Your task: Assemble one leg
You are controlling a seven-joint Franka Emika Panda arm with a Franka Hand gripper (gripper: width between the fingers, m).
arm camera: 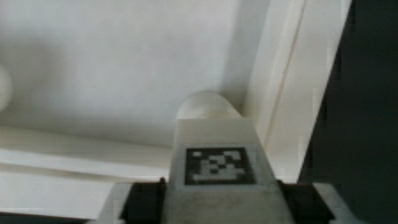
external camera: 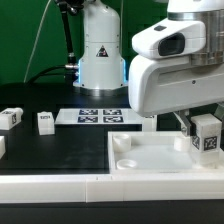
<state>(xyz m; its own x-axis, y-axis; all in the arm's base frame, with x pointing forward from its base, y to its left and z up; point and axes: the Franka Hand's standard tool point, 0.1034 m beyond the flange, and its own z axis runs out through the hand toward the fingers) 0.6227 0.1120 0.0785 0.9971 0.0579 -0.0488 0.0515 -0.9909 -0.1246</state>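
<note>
You have the gripper (arm camera: 221, 192) clamped on the leg (arm camera: 214, 135), gripping two opposite sides. The leg is at the tray (external camera: 150, 160), near its corner at the exterior view's right, just beside the raised rim. You cannot tell whether the tip touches the tray floor. Its long axis stands upright, rounded end down. Its tag (arm camera: 217, 166) carries a pattern, no readable writing. Bare tabletop (external camera: 70, 150) lies open toward the marker board (external camera: 98, 117) and the spare pegs (external camera: 45, 121).
</note>
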